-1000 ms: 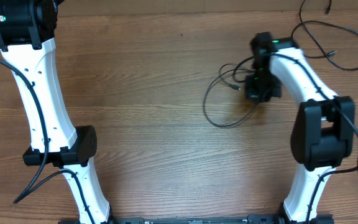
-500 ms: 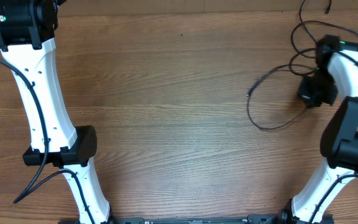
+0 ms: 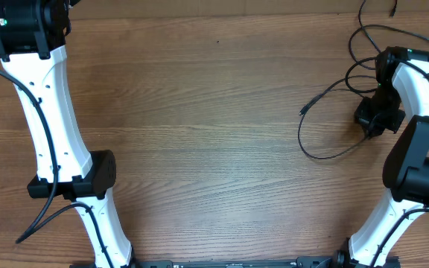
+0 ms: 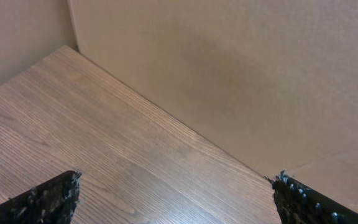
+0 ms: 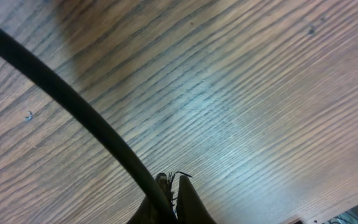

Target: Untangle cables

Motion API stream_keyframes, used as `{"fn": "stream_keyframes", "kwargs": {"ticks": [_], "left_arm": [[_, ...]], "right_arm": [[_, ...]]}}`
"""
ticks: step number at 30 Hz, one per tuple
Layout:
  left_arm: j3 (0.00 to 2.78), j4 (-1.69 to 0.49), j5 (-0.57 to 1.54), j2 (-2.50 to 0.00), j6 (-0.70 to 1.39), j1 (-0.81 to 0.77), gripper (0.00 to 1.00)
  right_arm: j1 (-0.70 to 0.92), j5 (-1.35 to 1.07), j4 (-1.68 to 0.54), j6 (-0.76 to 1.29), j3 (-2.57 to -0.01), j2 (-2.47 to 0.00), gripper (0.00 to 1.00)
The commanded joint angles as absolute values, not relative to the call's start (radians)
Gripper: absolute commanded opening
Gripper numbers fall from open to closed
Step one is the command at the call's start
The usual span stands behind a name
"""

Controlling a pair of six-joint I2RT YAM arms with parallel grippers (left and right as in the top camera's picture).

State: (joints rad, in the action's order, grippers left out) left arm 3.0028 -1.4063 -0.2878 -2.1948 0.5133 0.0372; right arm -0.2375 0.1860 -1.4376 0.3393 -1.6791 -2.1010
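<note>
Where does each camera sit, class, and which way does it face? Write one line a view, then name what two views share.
Overhead: above the table, looking straight down; left arm, right arm and the right gripper among the cables show.
Left wrist: on the left arm, looking down from high across the tabletop toward a beige wall; the open left gripper frames the bottom corners.
Right wrist: close over the wood, looking down; its shut fingers pinch a cable.
Shared: overhead and right wrist both show that held cable.
</note>
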Motion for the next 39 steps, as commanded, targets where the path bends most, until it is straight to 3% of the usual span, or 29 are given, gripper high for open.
{"fn": "stream_keyframes", "kwargs": {"ticks": [1,9,15,25,26,27,30,34,39], "left_arm": [[3.004,-1.398,-0.283,-2.199,0.501,0.039,1.0],[3.004,-1.386,-0.275,-2.199,0.501,0.039,1.0],[3.004,-1.385,-0.224,-2.199,0.502,0.039,1.0],[3.004,-1.383,-0.151,-2.199,0.506,0.038,1.0],[3.004,-1.384,-0.145,-2.199,0.506,0.038,1.0],[3.004,-1.383,-0.137,-2.199,0.506,0.038,1.0],[3.004,-1.383,-0.13,-2.199,0.506,0.038,1.0],[3.004,-1.377,-0.13,-2.199,0.513,0.038,1.0],[3.004,-1.367,-0.13,-2.199,0.513,0.032,0.99]], "right_arm": [[-0.236,0.219,-1.44,0.371,-1.673,-1.972,0.04],[-0.249,0.287,-1.46,0.406,-1.611,-1.682,0.04],[-0.294,0.287,-1.347,0.536,-1.337,-1.482,0.04],[-0.392,0.199,-1.045,0.535,-1.007,-1.51,0.12],[-0.401,0.191,-1.016,0.535,-0.973,-1.518,0.15],[-0.406,0.18,-0.996,0.535,-0.952,-1.524,0.24],[-0.41,0.146,-0.97,0.535,-0.935,-1.53,0.64],[-0.409,0.117,-0.932,0.535,-0.979,-1.527,1.0],[-0.41,0.032,-0.757,0.535,-1.021,-1.528,1.0]]}}
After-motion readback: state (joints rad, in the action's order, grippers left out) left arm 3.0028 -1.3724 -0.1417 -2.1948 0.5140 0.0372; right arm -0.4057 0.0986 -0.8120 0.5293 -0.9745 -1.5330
